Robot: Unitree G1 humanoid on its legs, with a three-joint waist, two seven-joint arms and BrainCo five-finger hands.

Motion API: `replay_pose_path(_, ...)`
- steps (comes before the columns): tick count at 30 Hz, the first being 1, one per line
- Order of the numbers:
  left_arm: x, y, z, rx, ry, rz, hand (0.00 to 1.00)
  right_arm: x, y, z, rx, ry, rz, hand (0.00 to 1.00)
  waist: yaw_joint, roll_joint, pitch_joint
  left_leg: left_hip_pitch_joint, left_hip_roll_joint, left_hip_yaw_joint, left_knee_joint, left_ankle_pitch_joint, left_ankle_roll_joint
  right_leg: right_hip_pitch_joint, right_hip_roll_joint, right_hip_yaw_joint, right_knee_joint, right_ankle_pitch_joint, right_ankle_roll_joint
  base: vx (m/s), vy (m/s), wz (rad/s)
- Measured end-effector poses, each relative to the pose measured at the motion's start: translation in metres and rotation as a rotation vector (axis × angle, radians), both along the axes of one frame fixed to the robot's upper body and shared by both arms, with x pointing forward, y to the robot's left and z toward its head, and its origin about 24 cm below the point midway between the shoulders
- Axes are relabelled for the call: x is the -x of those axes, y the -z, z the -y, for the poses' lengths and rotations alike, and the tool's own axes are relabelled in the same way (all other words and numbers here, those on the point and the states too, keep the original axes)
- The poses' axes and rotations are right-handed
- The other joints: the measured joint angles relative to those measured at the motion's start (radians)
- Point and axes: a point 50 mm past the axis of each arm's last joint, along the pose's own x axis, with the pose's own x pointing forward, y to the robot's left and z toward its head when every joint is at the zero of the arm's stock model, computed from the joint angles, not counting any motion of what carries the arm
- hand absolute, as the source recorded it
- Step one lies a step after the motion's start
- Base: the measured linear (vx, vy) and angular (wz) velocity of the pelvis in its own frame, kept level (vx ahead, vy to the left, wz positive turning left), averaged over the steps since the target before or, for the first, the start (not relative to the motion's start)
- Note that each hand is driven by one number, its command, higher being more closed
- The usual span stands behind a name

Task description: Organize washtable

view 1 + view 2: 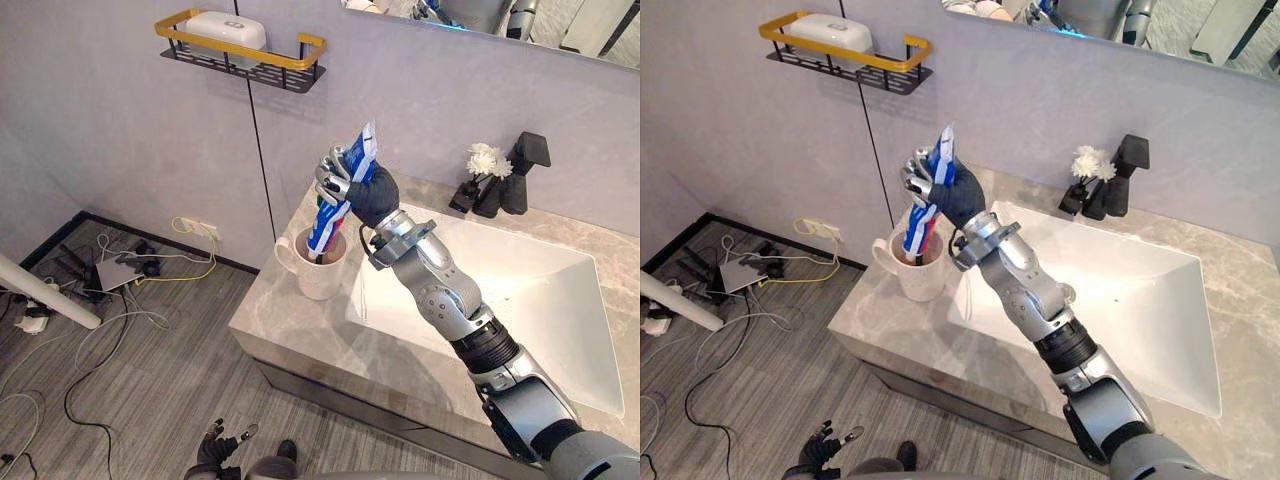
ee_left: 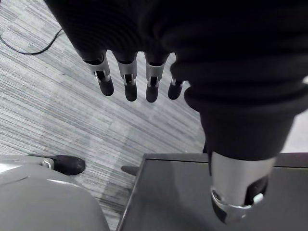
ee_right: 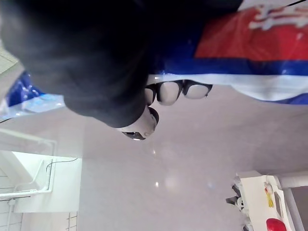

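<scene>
My right hand (image 1: pixel 352 186) is shut on a blue, red and white toothpaste tube (image 1: pixel 363 148) and holds it upright. The tube's lower end (image 1: pixel 922 232) stands inside a cream mug (image 1: pixel 320 276) at the left corner of the grey marble washtable (image 1: pixel 300 335). In the right wrist view the tube (image 3: pixel 240 62) lies across the curled fingers (image 3: pixel 169 92). My left hand (image 2: pixel 127 79) hangs low over the floor beside the cabinet, fingers straight and holding nothing; it appears as well at the bottom of the eye views (image 1: pixel 825 450).
A white sink basin (image 1: pixel 530 290) lies right of the mug. A black faucet (image 1: pixel 525 168) and a white flower in a black holder (image 1: pixel 486 162) stand at the back. A wall shelf (image 1: pixel 240 50) carries a white box. Cables (image 1: pixel 130 265) litter the floor.
</scene>
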Motion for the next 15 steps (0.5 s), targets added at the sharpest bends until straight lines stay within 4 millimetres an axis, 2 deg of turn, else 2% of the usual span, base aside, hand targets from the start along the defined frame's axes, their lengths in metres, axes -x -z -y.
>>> replay_pose_path(6, -0.001, 0.0, 0.0, -0.001, 0.001, 0.004, 0.0, 0.003, 0.006, -0.007, 0.014, -0.02, -0.016, 1.0, 0.001, 0.0, 0.008, 0.0, 0.0, 0.0, 0.0, 0.0, 0.0, 0.0, 0.0, 0.0, 0.001, 0.0, 0.0, 0.0, 0.0, 0.0)
replay_pose_path(15, -0.003, -0.002, 0.0, -0.002, 0.002, 0.012, 0.0, 0.004, 0.015, -0.006, 0.041, -0.008, -0.037, 1.0, 0.001, -0.001, 0.025, 0.001, 0.0, -0.001, 0.0, 0.0, 0.0, 0.0, 0.0, 0.0, 0.002, 0.0, 0.0, 0.0, 0.0, 0.0)
